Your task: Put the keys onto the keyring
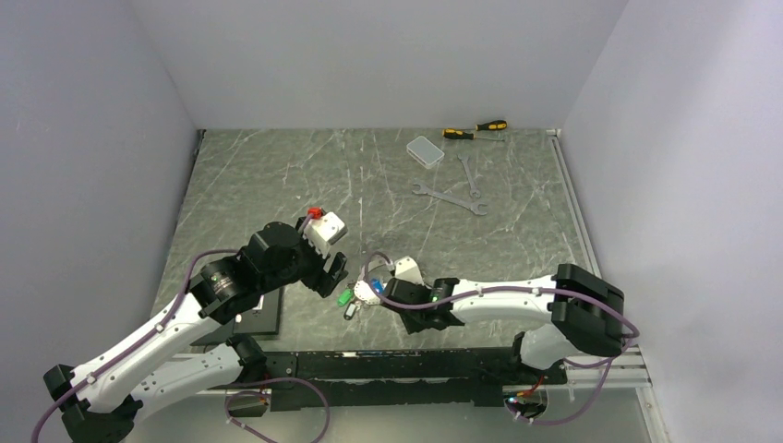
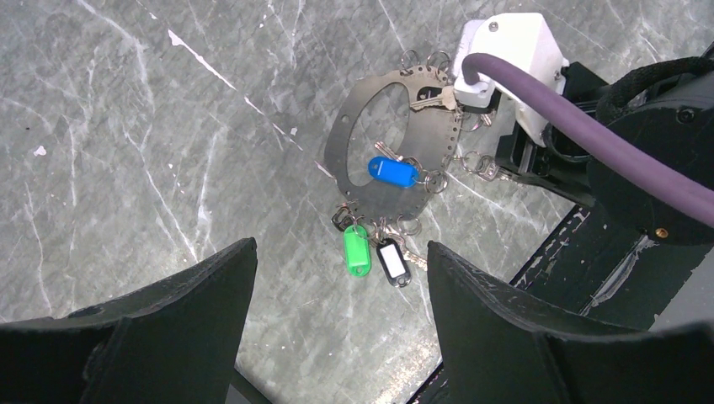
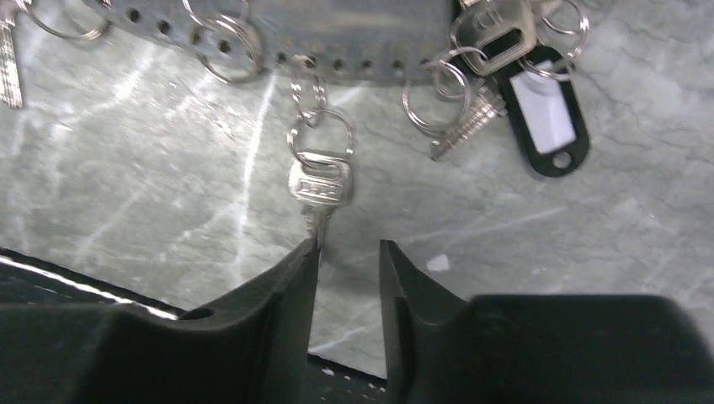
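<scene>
**A:** Fig. overview: where's the keyring, and what's on it?

**B:** The keyring point(image 2: 343, 147), a flat perforated oval band, lies on the counter point(image 1: 277, 185) near the front edge, btw. the two arms. The keys point(image 2: 429, 101) sit around its rim. Those seen close up hang from its holes via small split rings point(image 3: 290, 136). Three carry plastic tags: blue tag point(image 2: 392, 171), green tag point(image 2: 357, 251) and black tag point(image 2: 393, 262).

**A:** End effectors?

**B:** The left end effector point(image 2: 341, 242) hovers above the band w/ jaws wide apart, holding nothing. The right end effector point(image 3: 348, 246) is low at the band's edge, jaws narrowed to a slim gap w/ counter showing through. A silver key point(image 3: 320, 183), linked to the band by two rings, points its blade into that gap beside one finger. No clamp is visible.

**A:** Progress est.?

**B:** Prob. late. Every key in view appears already linked to the band, and no loose key shows on the counter, though the arms hide part of it. Remaining work can't be confirmed. The right arm seems to be handling or checking that one silver key.
</scene>
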Robot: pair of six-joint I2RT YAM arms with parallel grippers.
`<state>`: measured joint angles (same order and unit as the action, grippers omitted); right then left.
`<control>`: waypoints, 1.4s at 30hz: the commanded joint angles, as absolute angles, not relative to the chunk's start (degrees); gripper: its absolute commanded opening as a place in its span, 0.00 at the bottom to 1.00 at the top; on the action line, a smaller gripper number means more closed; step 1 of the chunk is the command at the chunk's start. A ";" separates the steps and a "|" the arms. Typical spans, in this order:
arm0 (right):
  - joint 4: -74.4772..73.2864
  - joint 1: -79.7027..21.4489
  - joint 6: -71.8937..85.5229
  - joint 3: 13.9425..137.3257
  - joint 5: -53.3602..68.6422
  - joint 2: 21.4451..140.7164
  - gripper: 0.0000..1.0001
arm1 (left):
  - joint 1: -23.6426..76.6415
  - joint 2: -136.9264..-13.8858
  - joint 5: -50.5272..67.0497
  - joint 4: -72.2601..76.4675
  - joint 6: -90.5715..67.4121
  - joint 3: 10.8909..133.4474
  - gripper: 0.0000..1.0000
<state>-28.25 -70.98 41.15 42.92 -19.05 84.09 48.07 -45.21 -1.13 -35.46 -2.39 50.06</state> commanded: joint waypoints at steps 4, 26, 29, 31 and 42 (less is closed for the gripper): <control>-33.58 -71.27 41.28 41.59 -18.03 75.53 0.55 | 47.68 -44.64 -0.53 -35.64 -2.42 50.89 0.78; -14.59 -66.10 32.72 44.21 -17.15 85.85 0.28 | 47.64 -44.27 -0.62 -35.77 -2.30 50.80 0.78; -15.50 -66.12 32.97 44.20 -17.24 86.89 0.24 | 47.68 -44.21 -0.69 -35.85 -2.34 50.80 0.78; -15.91 -66.14 33.45 43.49 -16.95 86.42 0.22 | 47.67 -44.16 -0.75 -35.86 -2.36 50.80 0.78; -18.66 -66.61 34.71 39.50 -12.92 81.03 0.26 | 47.63 -44.41 -0.79 -35.86 -2.33 50.80 0.78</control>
